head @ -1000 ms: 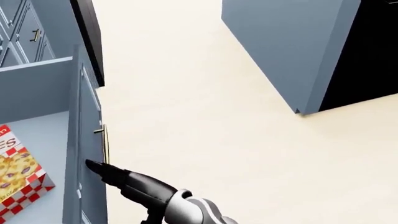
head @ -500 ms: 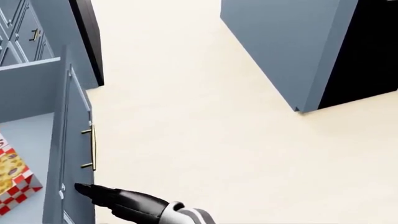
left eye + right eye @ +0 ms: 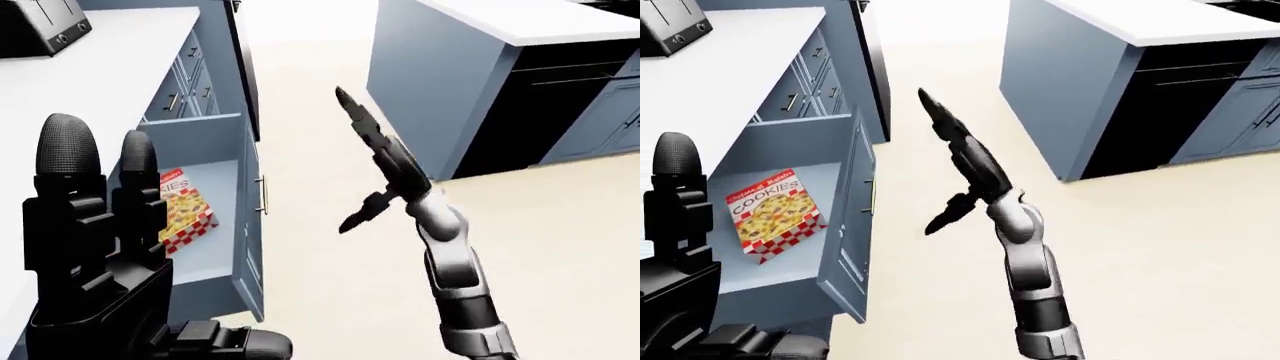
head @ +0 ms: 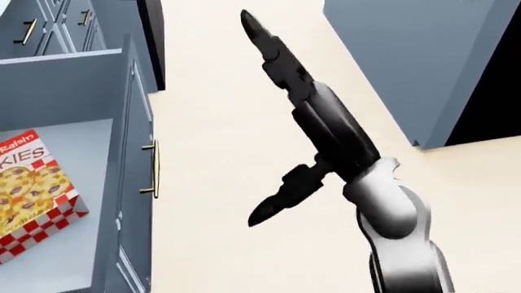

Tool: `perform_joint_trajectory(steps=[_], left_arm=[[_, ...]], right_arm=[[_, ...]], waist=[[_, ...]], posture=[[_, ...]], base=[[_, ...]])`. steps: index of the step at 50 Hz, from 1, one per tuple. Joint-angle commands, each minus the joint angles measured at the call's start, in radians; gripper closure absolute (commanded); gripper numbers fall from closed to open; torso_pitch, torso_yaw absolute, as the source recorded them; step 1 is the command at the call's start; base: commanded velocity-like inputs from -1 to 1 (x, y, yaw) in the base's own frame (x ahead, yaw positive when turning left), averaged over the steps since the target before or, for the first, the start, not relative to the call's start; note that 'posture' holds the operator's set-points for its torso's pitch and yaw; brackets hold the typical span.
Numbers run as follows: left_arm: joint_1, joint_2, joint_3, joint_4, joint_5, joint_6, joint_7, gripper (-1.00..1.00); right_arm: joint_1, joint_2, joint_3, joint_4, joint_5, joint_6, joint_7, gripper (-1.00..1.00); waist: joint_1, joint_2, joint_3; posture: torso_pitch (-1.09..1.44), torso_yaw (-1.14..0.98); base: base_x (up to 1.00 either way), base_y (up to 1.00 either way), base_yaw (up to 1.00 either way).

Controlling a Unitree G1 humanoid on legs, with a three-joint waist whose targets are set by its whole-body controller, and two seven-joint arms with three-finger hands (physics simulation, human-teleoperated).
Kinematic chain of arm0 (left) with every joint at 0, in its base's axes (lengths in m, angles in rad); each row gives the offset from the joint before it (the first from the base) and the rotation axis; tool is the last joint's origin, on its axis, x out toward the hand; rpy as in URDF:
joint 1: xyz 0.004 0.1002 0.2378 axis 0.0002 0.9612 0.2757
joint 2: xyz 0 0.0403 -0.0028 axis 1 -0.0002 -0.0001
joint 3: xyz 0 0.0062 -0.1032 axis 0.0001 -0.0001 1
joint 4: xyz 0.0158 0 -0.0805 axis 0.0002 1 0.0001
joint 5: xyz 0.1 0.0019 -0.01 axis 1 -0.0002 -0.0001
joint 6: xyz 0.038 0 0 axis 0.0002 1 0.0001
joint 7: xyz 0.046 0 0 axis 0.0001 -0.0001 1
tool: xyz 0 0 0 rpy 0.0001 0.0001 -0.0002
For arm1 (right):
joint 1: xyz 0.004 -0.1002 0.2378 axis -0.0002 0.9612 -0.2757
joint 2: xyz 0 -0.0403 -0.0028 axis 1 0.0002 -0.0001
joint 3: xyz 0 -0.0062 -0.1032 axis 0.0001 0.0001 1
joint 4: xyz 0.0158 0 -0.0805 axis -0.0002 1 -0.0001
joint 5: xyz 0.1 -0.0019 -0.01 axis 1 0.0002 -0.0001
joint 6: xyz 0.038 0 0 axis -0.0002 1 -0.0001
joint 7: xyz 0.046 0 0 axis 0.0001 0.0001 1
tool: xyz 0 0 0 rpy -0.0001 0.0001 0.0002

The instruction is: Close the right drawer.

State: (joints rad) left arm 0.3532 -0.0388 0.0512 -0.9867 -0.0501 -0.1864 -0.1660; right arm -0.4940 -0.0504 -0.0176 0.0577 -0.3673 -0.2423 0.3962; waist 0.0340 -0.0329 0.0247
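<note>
Change: a moment ago the right hand (image 4: 293, 110) lay low against the blue-grey drawer front (image 4: 134, 183) below its brass bar handle (image 4: 153, 168); it has since lifted clear and now stands up in mid-air, and the head view has shifted so more of the drawer shows.
Drawer: the blue-grey right drawer (image 3: 790, 217) is pulled out from the cabinet under the white worktop (image 3: 90, 67), open wide, its front panel standing out over the cream floor (image 4: 228, 183).
Contents: a red-checked cardboard cookie box (image 3: 773, 214) lies flat on the drawer bottom, apart from the front panel.
Right hand: well to the right of the drawer handle, touching nothing; fingers (image 4: 264, 39) stretched straight and pointing up, thumb splayed downward, so it is fully open and grips nothing.
Left hand: the black left hand (image 3: 85, 225) is raised close to the cameras at the left of the left-eye view, on the worktop side of the drawer, fingers upright and open, holding nothing.
Progress: by my judgement the drawer is not yet closed; the push has to be taken up again.
Risk: the raised right hand has lost contact, so a swing back toward the drawer could strike the panel edge or catch the handle at an angle and skid off instead of pushing squarely.
Risk: the left hand blocks much of the left-eye view of the drawer, which could spoil the aim.
</note>
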Motion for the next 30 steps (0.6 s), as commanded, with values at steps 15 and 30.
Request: perform_joint_trajectory(steps=[15,30], left_arm=[[0.001,0.009,-0.023,-0.021,0.018,-0.035,0.009,-1.0],[-0.128,0.045,-0.128,0.067,0.118,0.03,0.04,-1.0]], right_arm=[[0.549,-0.021,-0.316,-0.605,0.291,0.028,-0.275,-1.0],[0.556,-0.023,-0.332,-0.564,0.335,-0.001,-0.346,-1.0]], waist=[[-0.019,0.001,-0.011],[-0.028,0.007,-0.022]], posture=[[0.0,0.0],[0.0,0.0]], base=[[0.0,0.0,0.0],[0.0,0.0,0.0]])
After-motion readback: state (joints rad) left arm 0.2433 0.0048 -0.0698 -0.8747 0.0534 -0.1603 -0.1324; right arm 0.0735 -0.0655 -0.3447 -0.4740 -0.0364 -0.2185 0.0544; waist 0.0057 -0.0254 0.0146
